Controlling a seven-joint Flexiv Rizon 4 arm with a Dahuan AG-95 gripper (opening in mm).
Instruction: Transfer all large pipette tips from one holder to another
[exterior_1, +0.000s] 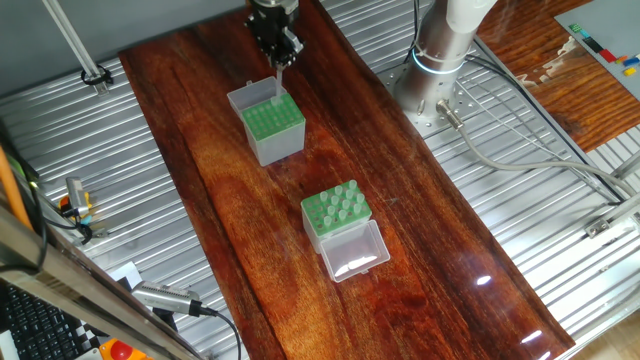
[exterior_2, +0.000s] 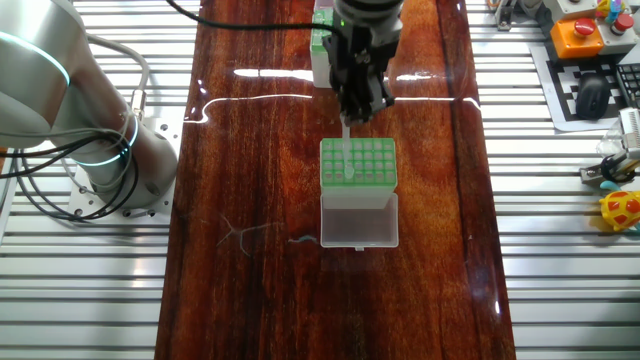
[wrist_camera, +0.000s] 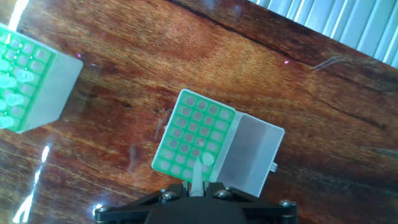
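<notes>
Hanging straight above the grey-sided box (exterior_1: 273, 126), the tool (exterior_1: 279, 62) pinches one pipette tip (exterior_2: 348, 152) between its fingers, the tip's narrow end pointing down at the box's green grid, close over the holes; whether it touches them I cannot tell. That box's whitish lid (exterior_2: 359, 220) lies folded open flat beside it. Well apart from it on the wooden surface (exterior_1: 230, 200) stands the clear-sided box (exterior_1: 337, 214), with more tips (exterior_1: 342, 204) upright in its grid.
</notes>
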